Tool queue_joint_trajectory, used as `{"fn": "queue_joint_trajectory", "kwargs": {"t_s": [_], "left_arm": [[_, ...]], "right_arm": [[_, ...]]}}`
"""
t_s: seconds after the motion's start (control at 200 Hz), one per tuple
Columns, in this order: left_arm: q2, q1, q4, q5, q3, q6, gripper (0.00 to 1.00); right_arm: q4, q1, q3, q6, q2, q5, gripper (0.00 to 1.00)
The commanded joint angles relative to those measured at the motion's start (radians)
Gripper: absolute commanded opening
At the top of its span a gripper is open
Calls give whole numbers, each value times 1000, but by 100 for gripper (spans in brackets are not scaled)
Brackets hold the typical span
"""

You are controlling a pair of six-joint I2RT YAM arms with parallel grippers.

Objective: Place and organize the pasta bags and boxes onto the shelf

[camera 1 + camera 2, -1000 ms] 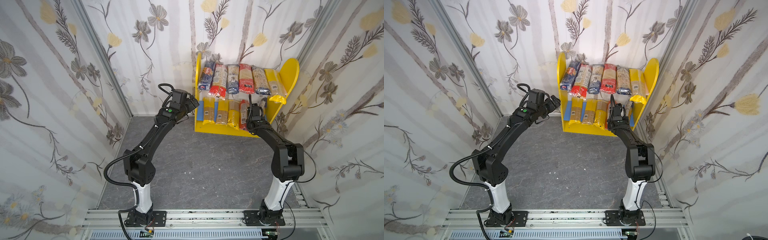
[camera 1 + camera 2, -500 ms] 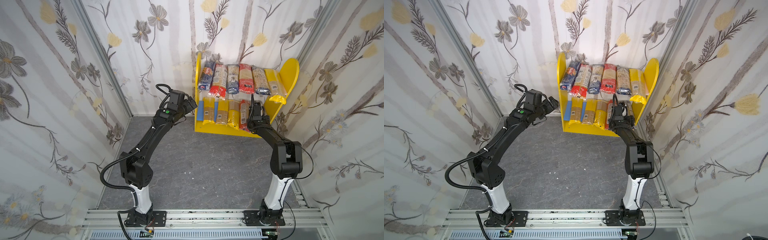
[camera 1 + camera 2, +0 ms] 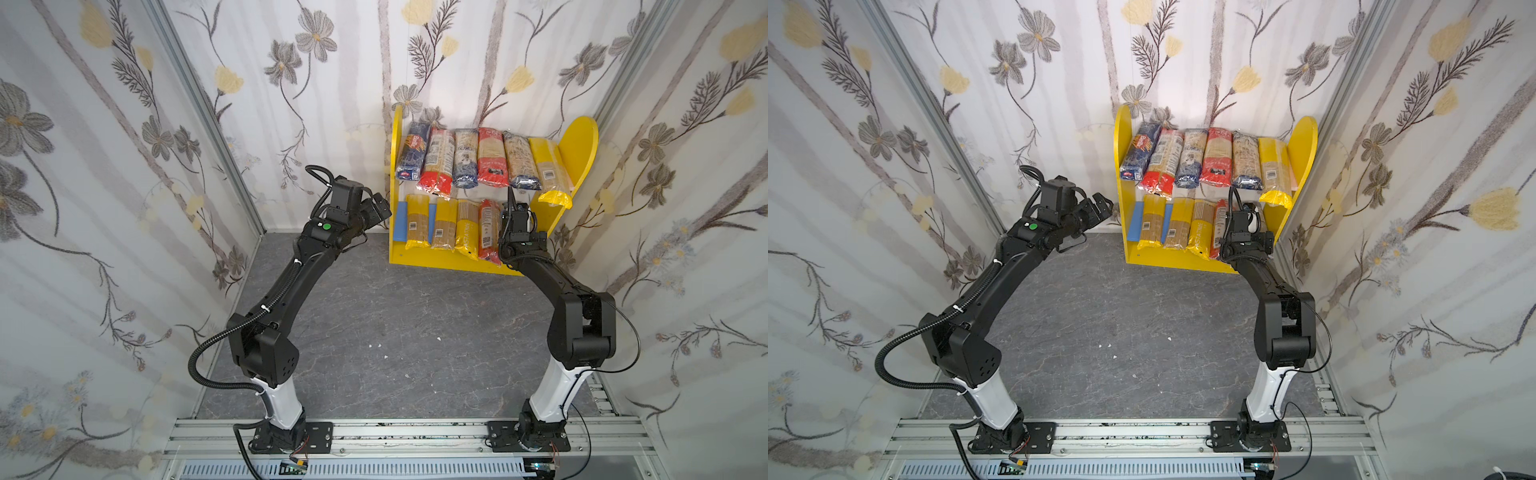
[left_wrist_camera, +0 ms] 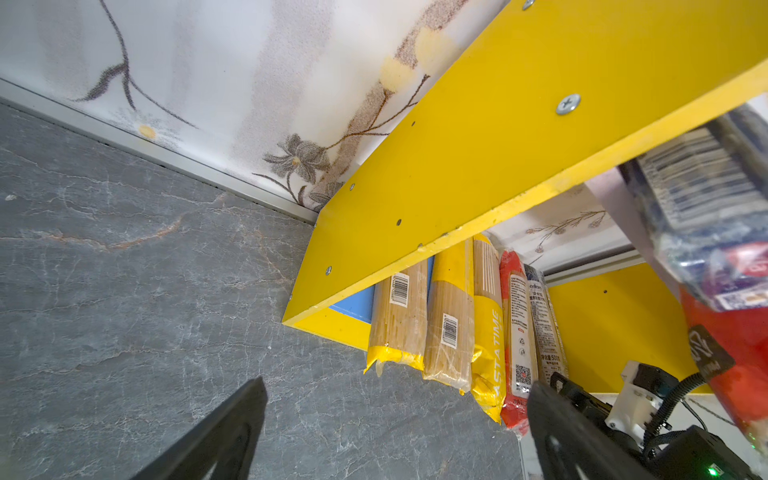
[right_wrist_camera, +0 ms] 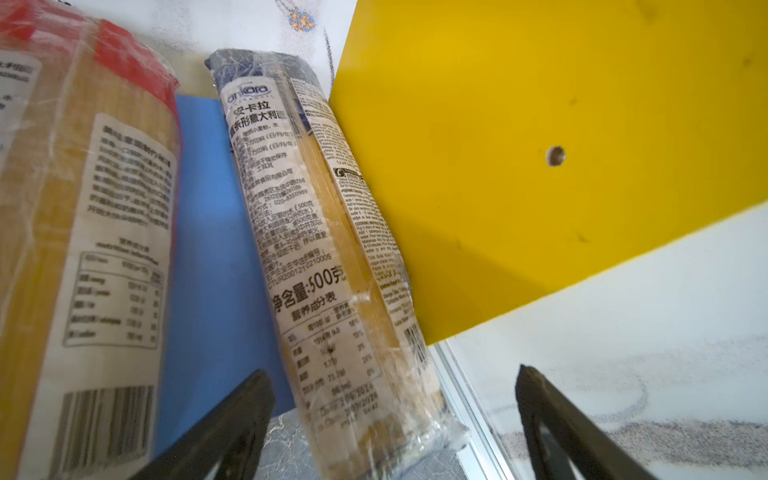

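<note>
- Top views: every packet in sight sits on the shelf (image 3: 582,141), and none shows on the floor (image 3: 395,332). Judged step: setting down the last packet on the lower board (image 3: 400,220), with the task near its end.
- Next move, judged: the right gripper (image 5: 392,370) should back straight out along the packet's length with jaws wide, so that nothing drags. A tidying push may follow, since a strip of blue board shows beside that packet.
- Left arm: stretched forward from its base, wrist turned toward the shelf.
- Left gripper (image 4: 397,382): fully spread and empty; nothing is held between its fingers. It hangs just outside the left panel (image 4: 498,145), apart from it.
- Upper row (image 3: 463,158): six packets side by side, ends to the front. The rightmost packet (image 3: 548,174), yellow, overhangs the front edge.
- Lower tier, from the left: three yellow-ended packets (image 3: 417,224), a red packet (image 3: 489,228), a gap, then a dark packet (image 5: 316,232) lying against the right panel (image 5: 540,166).
- Right gripper: spread wide, straddling the near end of the dark packet without clamping it. The packet's weight is on the board. Whether one finger brushes the wrap cannot be told.
- Right arm: elbow raised, forearm reaching forward to the shelf's right front corner, gripper aimed into the lower tier.
</note>
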Motion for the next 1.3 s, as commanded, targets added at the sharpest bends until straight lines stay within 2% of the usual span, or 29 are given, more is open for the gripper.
{"fn": "queue_joint_trajectory", "kwargs": {"t_s": [0.0, 0.18, 0.46, 0.545, 0.819, 1.009, 1.174, 1.299], "left_arm": [[-24, 4, 15, 1, -19, 23, 100], [-76, 6, 15, -3, -73, 42, 100], [-172, 31, 17, -26, -201, 75, 100], [-215, 33, 23, -60, -255, 109, 100], [-356, 36, 56, -228, -435, 241, 100], [-518, 35, 210, -261, -656, 263, 100], [-702, 36, 357, -348, -874, 288, 100], [-798, 36, 397, -402, -990, 337, 100]], "right_arm": [[2, 3, -24, 38, -29, -14, 92], [-11, 6, -67, 57, -75, -4, 92], [-52, 23, -154, 111, -176, -51, 94], [-62, 35, -194, 131, -223, -63, 100], [-92, 133, -359, 213, -398, -110, 100], [-109, 227, -496, 314, -590, -153, 100], [-38, 306, -684, 347, -782, -162, 100], [73, 311, -857, 350, -946, -156, 100]]}}
